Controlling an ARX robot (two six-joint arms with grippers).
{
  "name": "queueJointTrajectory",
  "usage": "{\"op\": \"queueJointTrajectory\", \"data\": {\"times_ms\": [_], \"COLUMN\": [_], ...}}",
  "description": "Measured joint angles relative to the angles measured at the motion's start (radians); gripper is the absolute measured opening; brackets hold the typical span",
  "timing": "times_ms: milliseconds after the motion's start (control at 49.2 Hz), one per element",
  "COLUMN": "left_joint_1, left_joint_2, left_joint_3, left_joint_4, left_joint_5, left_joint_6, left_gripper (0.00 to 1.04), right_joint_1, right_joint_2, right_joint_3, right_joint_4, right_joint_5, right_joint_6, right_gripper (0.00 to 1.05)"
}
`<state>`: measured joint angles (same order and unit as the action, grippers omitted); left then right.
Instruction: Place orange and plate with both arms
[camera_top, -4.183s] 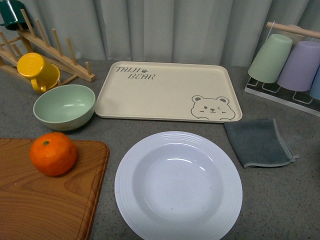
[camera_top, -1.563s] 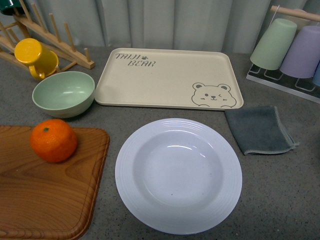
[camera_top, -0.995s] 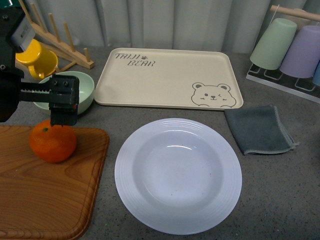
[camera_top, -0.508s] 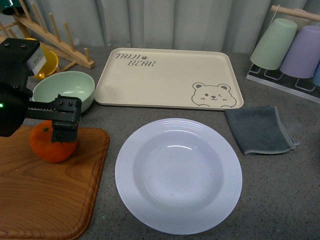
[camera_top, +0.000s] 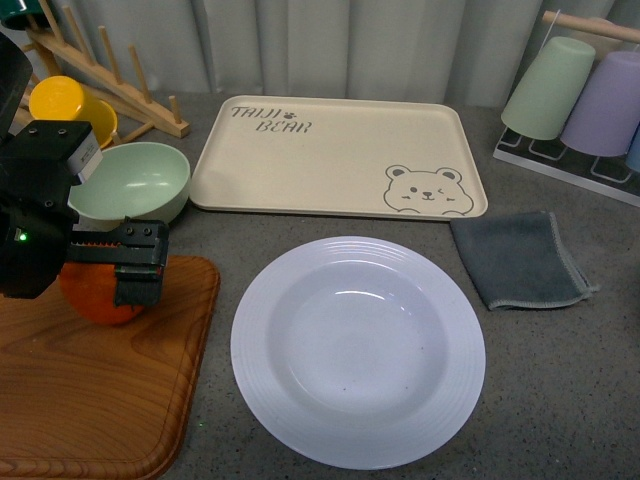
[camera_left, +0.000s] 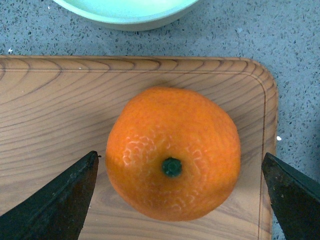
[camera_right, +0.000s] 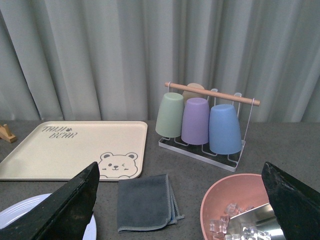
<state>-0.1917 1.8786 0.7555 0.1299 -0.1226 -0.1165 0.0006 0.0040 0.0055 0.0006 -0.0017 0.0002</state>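
**A:** Orange (camera_left: 172, 155) and left gripper (camera_left: 180, 157): how do they stand?

**B:** The left gripper is spread wide, with one finger on each side of the fruit. A sliver of wood shows between each finger and the peel, so nothing is clasped. The green stem dot faces up toward the wrist camera.

**A:** What does the orange sit on?

**B:** It sits on a wooden cutting board (camera_top: 90, 400), near the board's far right corner. The board lies at the left of the worktop (camera_top: 560, 380). Just beyond that corner stands a pale green bowl (camera_top: 135, 185), with a yellow mug (camera_top: 65, 105) on a wooden rack behind it.

**A:** And the plate?

**B:** The plate (camera_top: 358, 350) lies flat on the worktop to the right of the board, apart from it and with nothing in it. The cream bear tray (camera_top: 335, 160) is beyond it. A folded grey cloth (camera_top: 520, 258) is off its far right side.

**A:** The right gripper?

**B:** The right gripper (camera_right: 180, 167) is also wide open and holds nothing. Its camera looks across the tray and cloth to a rack of upturned cups (camera_right: 197, 122). It also shows a pink bowl (camera_right: 215, 200) with ice in it.
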Motion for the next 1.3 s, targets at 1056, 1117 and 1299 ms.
{"op": "queueJointTrajectory", "data": {"times_ms": [1056, 1117, 1299], "left_joint_1": [0.038, 0.032, -0.036], "left_joint_2": [0.020, -0.015, -0.095], "left_joint_3": [0.010, 0.009, 0.035], "left_joint_4": [0.032, 0.027, 0.011], "left_joint_5": [0.020, 0.017, 0.013], "left_joint_6": [-0.040, -0.040, -0.052], "left_gripper": [0.70, 0.70, 0.70], "right_joint_1": [0.000, 0.000, 0.000], "right_joint_2": [0.000, 0.000, 0.000], "right_joint_3": [0.000, 0.000, 0.000], "right_joint_4": [0.000, 0.000, 0.000], "right_joint_5": [0.000, 0.000, 0.000], "right_joint_6": [0.000, 0.000, 0.000], "right_gripper": [0.96, 0.96, 0.96]}}
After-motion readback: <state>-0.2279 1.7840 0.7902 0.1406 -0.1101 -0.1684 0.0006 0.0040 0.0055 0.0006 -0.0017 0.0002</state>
